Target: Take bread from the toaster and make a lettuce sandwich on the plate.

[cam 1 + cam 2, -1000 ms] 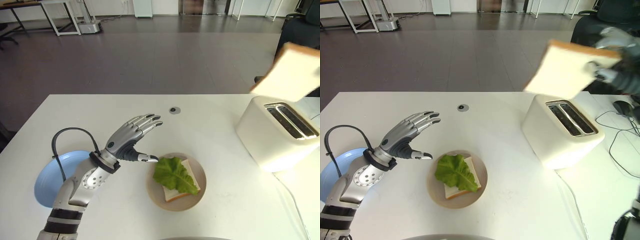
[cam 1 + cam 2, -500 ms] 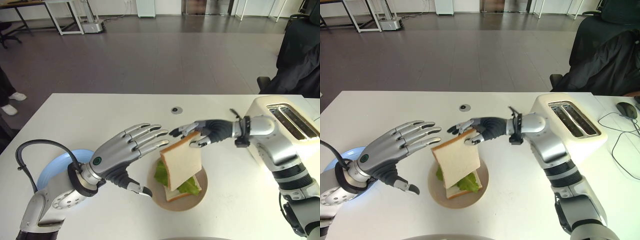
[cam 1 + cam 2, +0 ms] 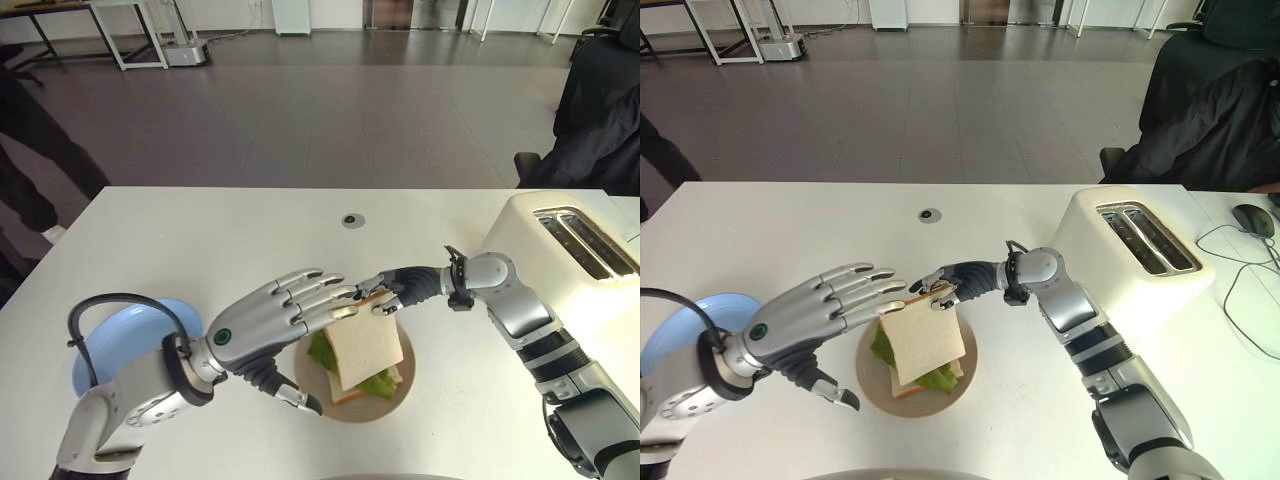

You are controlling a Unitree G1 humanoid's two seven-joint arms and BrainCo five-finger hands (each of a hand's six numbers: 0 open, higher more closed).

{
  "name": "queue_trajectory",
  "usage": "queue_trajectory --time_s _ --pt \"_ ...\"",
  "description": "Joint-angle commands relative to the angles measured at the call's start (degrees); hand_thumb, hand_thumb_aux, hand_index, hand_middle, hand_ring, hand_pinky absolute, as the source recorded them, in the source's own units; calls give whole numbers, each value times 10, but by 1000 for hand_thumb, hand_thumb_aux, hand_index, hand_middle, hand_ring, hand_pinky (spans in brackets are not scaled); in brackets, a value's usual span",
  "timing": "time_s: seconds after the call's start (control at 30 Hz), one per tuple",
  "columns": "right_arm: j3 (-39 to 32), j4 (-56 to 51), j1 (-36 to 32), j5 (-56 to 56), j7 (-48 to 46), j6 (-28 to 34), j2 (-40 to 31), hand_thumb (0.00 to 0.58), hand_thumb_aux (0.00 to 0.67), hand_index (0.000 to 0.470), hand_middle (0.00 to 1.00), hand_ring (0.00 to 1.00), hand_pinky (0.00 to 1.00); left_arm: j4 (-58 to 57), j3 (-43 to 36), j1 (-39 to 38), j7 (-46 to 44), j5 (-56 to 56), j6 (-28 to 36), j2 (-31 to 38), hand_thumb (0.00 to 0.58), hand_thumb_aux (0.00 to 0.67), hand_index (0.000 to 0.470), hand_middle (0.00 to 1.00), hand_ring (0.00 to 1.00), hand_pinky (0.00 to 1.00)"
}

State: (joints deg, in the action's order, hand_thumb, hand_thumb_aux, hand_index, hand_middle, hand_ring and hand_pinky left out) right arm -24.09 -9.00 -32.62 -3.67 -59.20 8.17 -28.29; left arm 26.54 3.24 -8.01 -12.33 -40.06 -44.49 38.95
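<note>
Right hand (image 3: 388, 296): fingers pinched shut on the far edge of the upper bread slice (image 3: 366, 345), thumb and fingertips on its raised crust. Forearm extends in from the toaster (image 3: 560, 262) side.

Upper bread slice: pale white crumb face, thin tan crust, roughly square. It sits tilted, with the far edge lifted in the right hand and the near edge down on the stack. Broad face is turned up and toward the robot. Its long axis runs from the held far edge down to the near edge, leaning slightly left at the top.

Location: over the tan plate (image 3: 408, 362), near the middle of the white desk (image 3: 200, 235). Beneath it lies the lettuce (image 3: 320, 350), a ruffled green leaf showing at the slice's left side and lower right corner. Lower bread slice (image 3: 346, 394) lies flat on the plate, only its near crust edge exposed.

Left hand (image 3: 262, 330): open, fingers spread and extended, holding nothing. It hovers at the plate's left side, thumb low over the near-left rim, fingertips (image 3: 338, 296) just beside the slice's upper left corner. Whether they touch the slice cannot be told.

Toaster: white, two slots, at the desk's right. Blue plate (image 3: 98, 345) lies at the desk's left, behind the left forearm.
</note>
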Motion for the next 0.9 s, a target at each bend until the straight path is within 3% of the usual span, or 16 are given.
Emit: queue_trajectory --time_s 0.03,0.37,0.43,0.47,0.5,0.53,0.6,0.77,0.9 --pt "-12 -12 -5 27 4 -18 16 580 670 470 0 0 0 -51 -72 13 -24 -82 -7 0 0 0 0 0 0 0" --pt "-1 -46 -17 63 8 -54 32 580 670 470 0 0 0 -122 -160 2 -48 -148 14 27 0 0 0 0 0 0" --pt "3 -53 -17 70 14 -61 35 578 633 444 0 0 0 -133 -179 4 -49 -164 22 28 0 0 0 0 0 0" --pt "6 -56 -17 73 17 -65 36 555 531 372 0 0 0 -140 -188 7 -45 -177 26 27 0 0 0 0 0 0" --pt "11 -61 -19 77 26 -71 37 255 168 118 0 0 0 -147 -197 13 -38 -194 31 25 0 0 0 0 0 0" --pt "18 -66 -21 79 35 -75 38 0 0 0 0 0 0 -151 -203 19 -31 -207 36 25 14 8 6 0 0 0" --pt "37 -80 -30 84 60 -89 37 0 0 0 0 0 0 -153 -212 30 -12 -226 44 24 53 32 22 0 0 0" --pt "98 -91 -41 74 105 -111 24 0 0 0 0 0 0 -142 -219 42 24 -233 56 31 53 32 22 0 0 0" --pt "135 -86 -31 75 137 -144 10 0 0 0 0 0 0 -144 -224 50 42 -236 63 38 87 53 37 0 0 0"
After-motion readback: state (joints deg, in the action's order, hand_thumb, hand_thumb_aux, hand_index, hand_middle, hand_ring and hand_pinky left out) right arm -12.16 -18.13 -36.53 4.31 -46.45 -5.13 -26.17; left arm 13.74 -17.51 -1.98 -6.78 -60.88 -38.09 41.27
